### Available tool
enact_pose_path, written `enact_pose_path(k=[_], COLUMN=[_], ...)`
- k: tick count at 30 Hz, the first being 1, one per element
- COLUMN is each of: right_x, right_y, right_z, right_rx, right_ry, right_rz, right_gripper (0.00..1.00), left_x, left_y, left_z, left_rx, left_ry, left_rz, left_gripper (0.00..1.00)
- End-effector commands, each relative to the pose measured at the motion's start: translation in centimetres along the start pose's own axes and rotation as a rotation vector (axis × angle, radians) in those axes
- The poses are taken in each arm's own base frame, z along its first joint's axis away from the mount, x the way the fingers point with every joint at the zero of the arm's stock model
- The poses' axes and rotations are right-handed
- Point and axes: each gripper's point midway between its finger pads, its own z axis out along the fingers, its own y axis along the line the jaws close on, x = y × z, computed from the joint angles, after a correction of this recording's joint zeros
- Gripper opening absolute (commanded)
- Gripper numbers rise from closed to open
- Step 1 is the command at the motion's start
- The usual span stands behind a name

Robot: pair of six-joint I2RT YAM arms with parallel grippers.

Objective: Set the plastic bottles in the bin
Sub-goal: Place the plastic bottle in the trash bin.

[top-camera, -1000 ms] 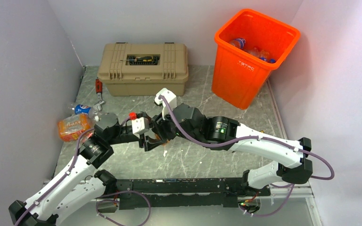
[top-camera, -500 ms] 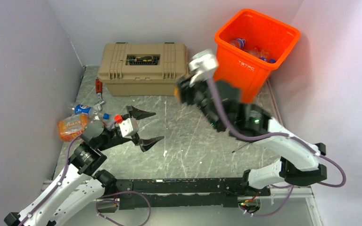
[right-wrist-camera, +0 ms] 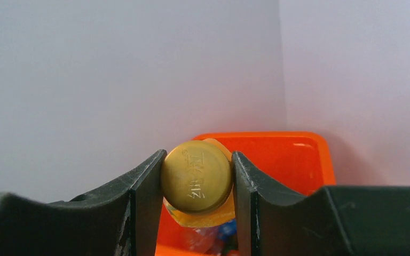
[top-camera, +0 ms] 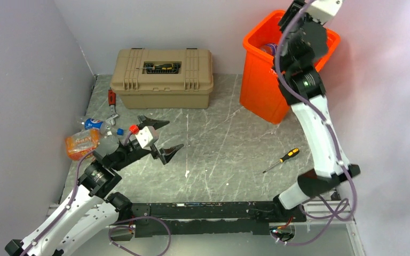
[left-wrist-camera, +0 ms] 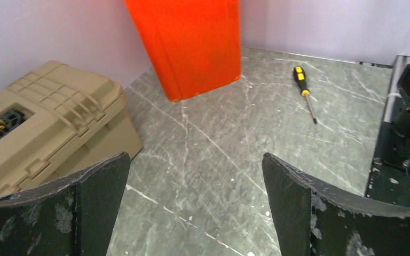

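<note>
The right arm stands tall at the back right corner, and its right claw (right-wrist-camera: 196, 172) is clamped on a clear bottle (right-wrist-camera: 196, 186) by its gold cap, one finger pressing each side. The bottle hangs neck towards the wrist camera, directly above the open mouth of the orange bin (top-camera: 267, 88). Inside the bin lie other bottles (top-camera: 269, 49), one with a blue label.

The left claw (top-camera: 172, 134) hovers well above the middle-left of the table (top-camera: 224, 144), its fingers spread wide apart with nothing between them.

By the left wall, two more lie on the table: an orange-wrapped bottle (top-camera: 83, 144) and, just behind it, a blue-labelled bottle (top-camera: 93, 124). A yellow-handled screwdriver (top-camera: 283, 159) rests on the table in front of the bin, well apart from it. The tan toolbox (top-camera: 164, 80) sits against the back wall, left of the bin.
</note>
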Motion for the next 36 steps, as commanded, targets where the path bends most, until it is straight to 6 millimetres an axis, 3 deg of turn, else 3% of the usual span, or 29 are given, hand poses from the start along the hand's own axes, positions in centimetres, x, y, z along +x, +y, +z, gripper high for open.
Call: enact_pose_path(k=[1,6,14,15,17,20,25,28,32,36], right_x=[3.1,10.6,19.3,20.2,20.7,19.6,15.7,15.1,16.8,19.3], right_y=[-1.8,-4.7,-6.4,-6.4,-6.2,-5.1,-2.3,0.3,4.0,5.8], right_z=[5.5,10.5,12.9,13.0,13.0,12.6,11.5,10.0,7.6,6.2], right_rx=[0.092,0.136,0.154,0.146,0.137,0.064,-0.049,-0.109,-0.170,-0.195], right_ry=[-0.032,0.105,0.243,0.273,0.302,0.290,0.273,0.290,0.320,0.364], right_rz=[0.015,0.088,0.130,0.122,0.113,0.131,0.190,0.154,0.019,-0.078], right_gripper=[0.00,0.00,0.00,0.14,0.53,0.98,1.00,1.00,1.00,1.00], left_x=[-1.8,-1.8,-1.4,-1.3,-1.4,-1.3,-1.3,-1.3,-1.1,-0.9], left_y=[1.9,2.3,1.8,1.8,1.9,2.0,1.8,1.9,1.9,1.9], left_z=[-0.6,-0.8,0.0,0.0,-0.1,-0.1,0.2,0.2,0.2,0.4], left_rx=[-0.110,-0.140,-0.103,-0.102,-0.108,-0.117,-0.102,-0.104,-0.106,-0.101], left_ry=[-0.041,-0.048,-0.024,-0.022,-0.025,-0.026,-0.019,-0.018,-0.013,-0.007], left_rz=[0.022,0.003,-0.030,-0.032,-0.030,-0.030,-0.042,-0.044,-0.045,-0.045], left_gripper=[0.99,0.99,0.99,0.99,1.00,0.99,0.99,0.99,0.99,1.00])
